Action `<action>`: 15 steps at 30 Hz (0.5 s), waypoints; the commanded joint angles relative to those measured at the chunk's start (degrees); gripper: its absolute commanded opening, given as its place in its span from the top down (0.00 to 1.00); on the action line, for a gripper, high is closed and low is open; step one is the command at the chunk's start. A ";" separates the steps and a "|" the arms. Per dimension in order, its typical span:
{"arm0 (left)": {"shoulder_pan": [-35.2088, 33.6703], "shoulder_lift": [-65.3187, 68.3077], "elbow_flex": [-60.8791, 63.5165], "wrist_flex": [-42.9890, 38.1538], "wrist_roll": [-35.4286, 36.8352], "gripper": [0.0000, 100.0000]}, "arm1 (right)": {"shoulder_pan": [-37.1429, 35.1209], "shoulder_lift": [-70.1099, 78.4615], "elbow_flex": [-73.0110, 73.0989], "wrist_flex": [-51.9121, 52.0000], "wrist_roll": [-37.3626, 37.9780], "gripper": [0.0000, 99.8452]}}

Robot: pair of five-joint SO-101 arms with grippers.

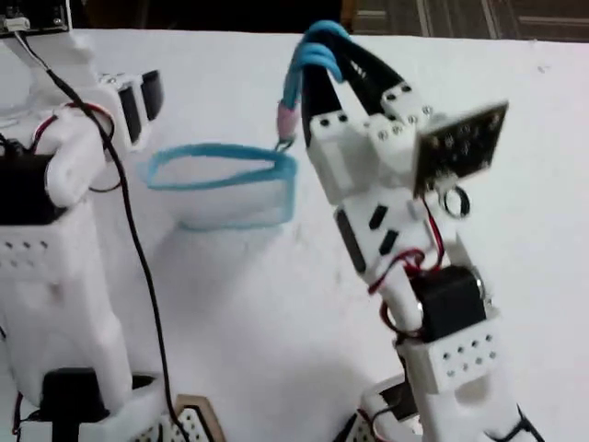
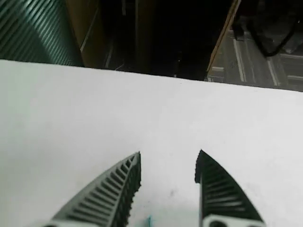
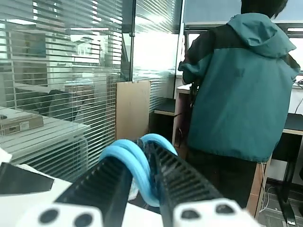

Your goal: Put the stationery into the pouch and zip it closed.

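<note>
The left arm (image 1: 55, 239) stands to the left of the pouch (image 1: 225, 198). Its left claw (image 2: 168, 158) is spread open, and the two ribbed fingers (image 2: 118, 191) are well apart over bare white bench (image 1: 276, 322), gripping nothing.

The pouch sits on the bench between the two arms. It is a see-through bag with a blue rim, and its mouth gapes open upward. At the pouch's right end, a pink tab (image 1: 287, 118) rises from the rim and joins a blue loop (image 1: 313, 51), which runs up and away from the pouch.

To the right of the pouch and above its right end, the right claw (image 3: 147, 149) is closed tight on that blue loop (image 3: 135, 163). The loop is pinched between the black ribbed fingers (image 3: 182, 182), and its rounded end pokes out past the fingertips. The right arm (image 1: 442, 313) stretches back from there, on the pouch's right side.
</note>
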 commanded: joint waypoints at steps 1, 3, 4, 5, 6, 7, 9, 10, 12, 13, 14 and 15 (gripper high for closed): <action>1.27 -0.22 -6.95 2.11 -0.26 0.77 | -0.48 4.35 -7.91 2.51 -0.35 0.98; 1.10 -0.40 -9.93 4.13 -0.26 0.77 | -0.48 8.13 -12.13 5.58 -2.46 0.98; 1.10 -0.48 -11.69 5.71 -0.26 0.77 | -0.40 10.15 -14.24 7.16 -3.60 0.98; 1.10 -0.48 -13.71 7.65 -0.44 0.77 | -0.22 12.18 -16.26 8.66 -4.57 0.98; 1.10 -0.48 -15.91 9.67 -0.53 0.77 | -0.13 14.29 -18.20 9.80 -5.36 0.98; 1.10 -0.48 -18.20 11.69 -0.53 0.77 | -0.13 16.31 -20.04 10.68 -6.07 0.98; 1.10 -0.48 -22.24 15.12 -0.62 0.77 | -0.13 20.35 -23.03 11.56 -6.59 0.98; 1.10 -0.66 -23.47 15.56 -0.62 0.77 | -0.13 22.37 -24.26 11.56 -6.59 0.98; 1.01 -2.33 -23.82 15.47 -1.76 0.77 | 0.13 26.07 -26.37 11.56 -6.51 0.98; 1.36 -3.30 -23.03 15.47 -2.81 0.77 | 0.92 27.74 -27.25 11.65 -6.42 0.98; 1.54 -4.53 -21.19 15.47 -3.52 0.77 | 1.98 29.32 -28.13 11.65 -6.42 0.98; 1.80 -5.67 -18.90 15.47 -3.96 0.77 | 2.95 30.73 -28.92 11.65 -6.42 0.98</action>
